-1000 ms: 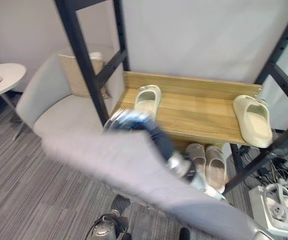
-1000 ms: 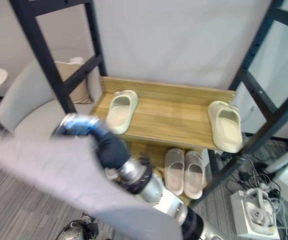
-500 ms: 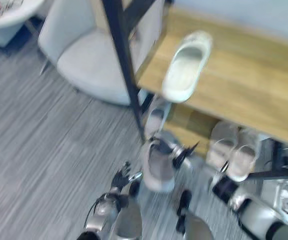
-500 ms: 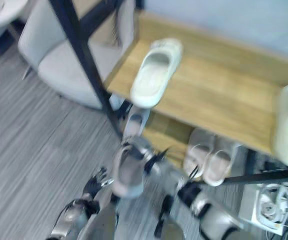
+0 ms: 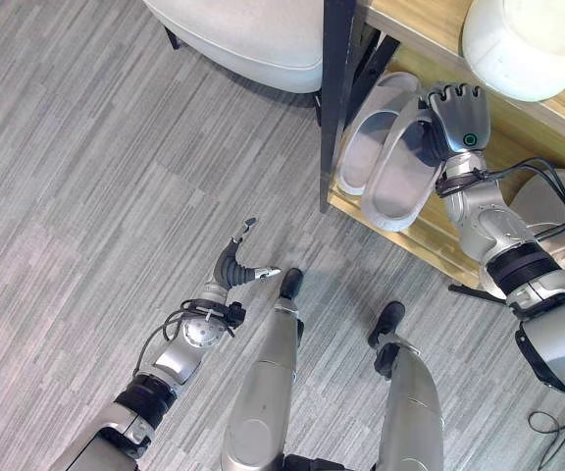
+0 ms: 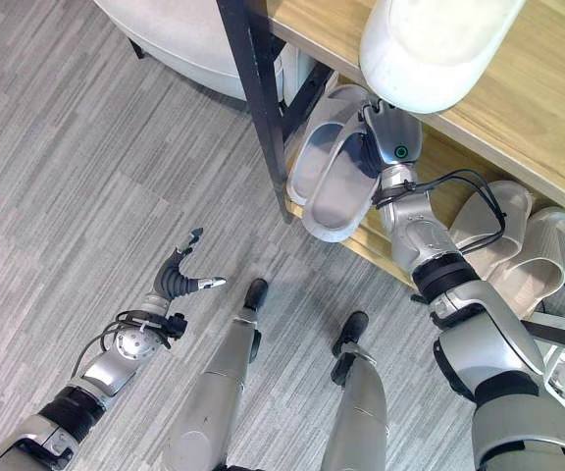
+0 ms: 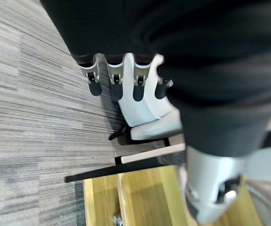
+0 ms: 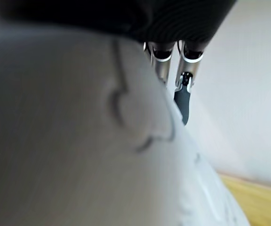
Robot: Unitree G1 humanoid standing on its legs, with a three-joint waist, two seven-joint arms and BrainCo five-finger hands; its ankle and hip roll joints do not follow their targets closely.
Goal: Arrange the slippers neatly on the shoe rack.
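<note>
You have two grey slippers side by side on the shoe rack's lower shelf at 1 o'clock, right hand gripping one. Your left hand, at 8 o'clock over the floor, is spread and empty.

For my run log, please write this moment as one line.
right hand: on grey slipper at lower shelf | left hand: open, idle over floor

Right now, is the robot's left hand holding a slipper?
No, the left hand hangs over the bare floor with nothing in its fingers.
</note>
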